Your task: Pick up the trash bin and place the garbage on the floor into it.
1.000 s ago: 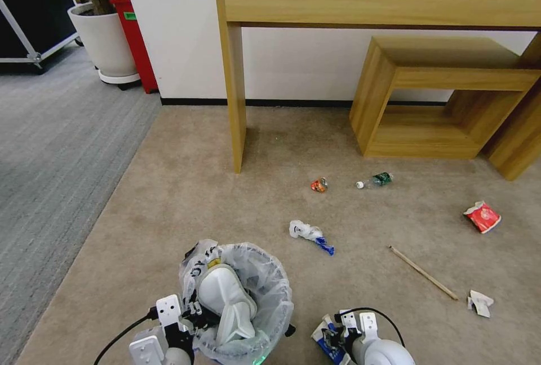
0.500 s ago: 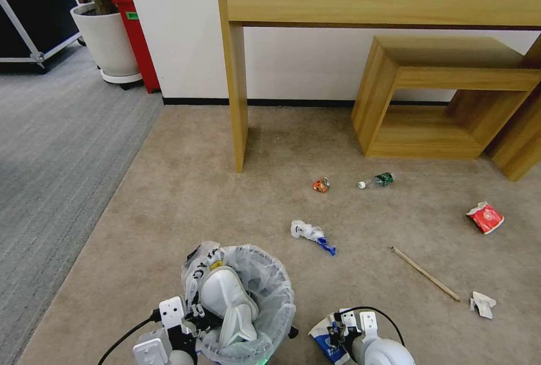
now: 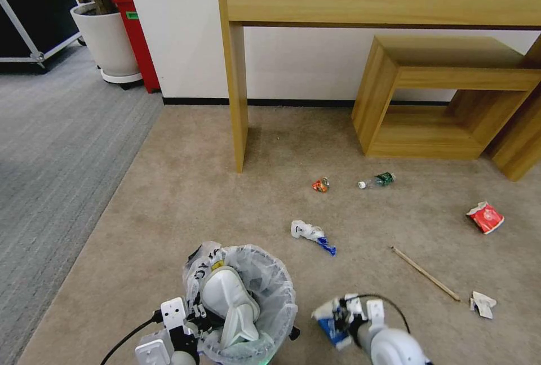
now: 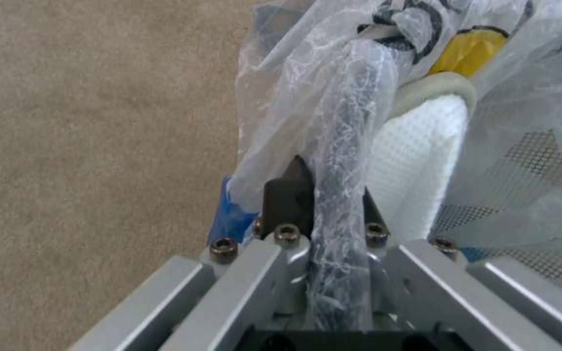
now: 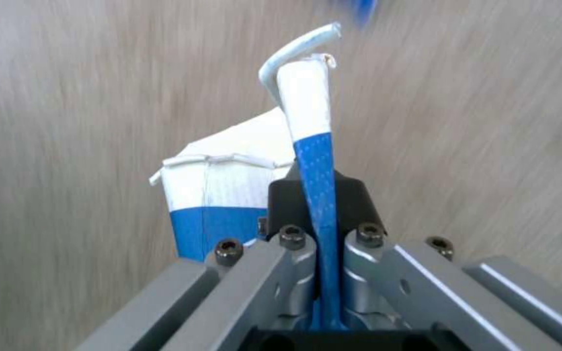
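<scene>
Currently you have the task partly done. Nearest you, the left claw (image 3: 189, 323) is clamped on the rim of the bin (image 3: 270, 292); the left wrist view shows its jaws closed on the dark rim through the bag (image 4: 333, 122), with no gap visible. The bin is at the near edge of the floor (image 3: 186, 196), just left of centre; whether its base rests on the carpet you cannot tell. Inside it you can see at least one white slipper (image 3: 228, 303), so treat that item as collected.

Beside the bin, the right claw (image 3: 341, 317) is closed on a white-and-blue wrapper (image 3: 327, 323). In the right wrist view its jaws pinch a thin blue fold of the wrapper (image 5: 317, 170), the rest hanging beside the fingers (image 5: 352, 195). The wrapper is just right of the bin, not yet over its mouth. Judge this item as picked but not deposited.

Remaining litter, working outward from you:
- a paper scrap (image 3: 483, 303) at far right;
- a wooden stick (image 3: 425, 274) lying diagonally, near the scrap;
- a second crumpled wrapper (image 3: 311, 235) ahead of the bin;
- a red packet (image 3: 484, 217) to the right;
- a small orange-red scrap (image 3: 320, 185);
- a bottle (image 3: 377, 180) on its side, near the scrap and closest to the counter (image 3: 236, 72).

Count six pieces on the floor, one in the claw.
</scene>
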You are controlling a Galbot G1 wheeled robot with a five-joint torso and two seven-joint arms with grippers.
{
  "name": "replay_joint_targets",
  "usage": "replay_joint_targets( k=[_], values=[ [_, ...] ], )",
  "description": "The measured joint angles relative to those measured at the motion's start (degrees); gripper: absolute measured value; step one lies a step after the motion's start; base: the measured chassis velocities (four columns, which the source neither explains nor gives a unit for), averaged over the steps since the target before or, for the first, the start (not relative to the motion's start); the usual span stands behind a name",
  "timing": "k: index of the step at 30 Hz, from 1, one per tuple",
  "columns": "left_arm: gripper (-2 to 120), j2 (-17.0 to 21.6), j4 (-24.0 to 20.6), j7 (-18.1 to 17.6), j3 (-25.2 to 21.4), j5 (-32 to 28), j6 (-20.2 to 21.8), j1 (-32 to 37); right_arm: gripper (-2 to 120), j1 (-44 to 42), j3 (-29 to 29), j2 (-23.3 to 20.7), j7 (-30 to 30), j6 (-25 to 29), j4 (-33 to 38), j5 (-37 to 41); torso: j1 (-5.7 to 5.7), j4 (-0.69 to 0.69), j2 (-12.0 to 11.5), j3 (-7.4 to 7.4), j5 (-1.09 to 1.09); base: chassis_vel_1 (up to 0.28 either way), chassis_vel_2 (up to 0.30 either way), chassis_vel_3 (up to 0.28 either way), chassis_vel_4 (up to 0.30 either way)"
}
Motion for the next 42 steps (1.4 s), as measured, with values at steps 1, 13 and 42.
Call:
replay_joint_targets(
  k=[1,13,42],
  values=[
    [0,-0.1,0.0,0.0,0.2,0.0,0.0,0.0,0,0.3,2.4,-0.9,-0.6,0.5,2.3,0.0,0.0,0.0,0.0,0.0,0.0,0.0,0.0,0.0,0.0],
    [0,-0.3,0.2,0.1,-0.1,-1.1,-0.5,-1.6,0,6.0,9.6,-3.3,-22.0,24.7,4.7,1.2,0.0,-0.01,0.0,-0.01,0.0,0.0,0.0,0.0,0.0],
    [0,-3.5,-2.7,0.5,-2.7,-4.8,0.9,-3.9,0,16.6,-18.0,-2.0,-45.5,31.8,5.4,10.0,0.0,0.0,0.0,-0.01,-0.01,0.0,0.0,0.0,0.0]
  ],
)
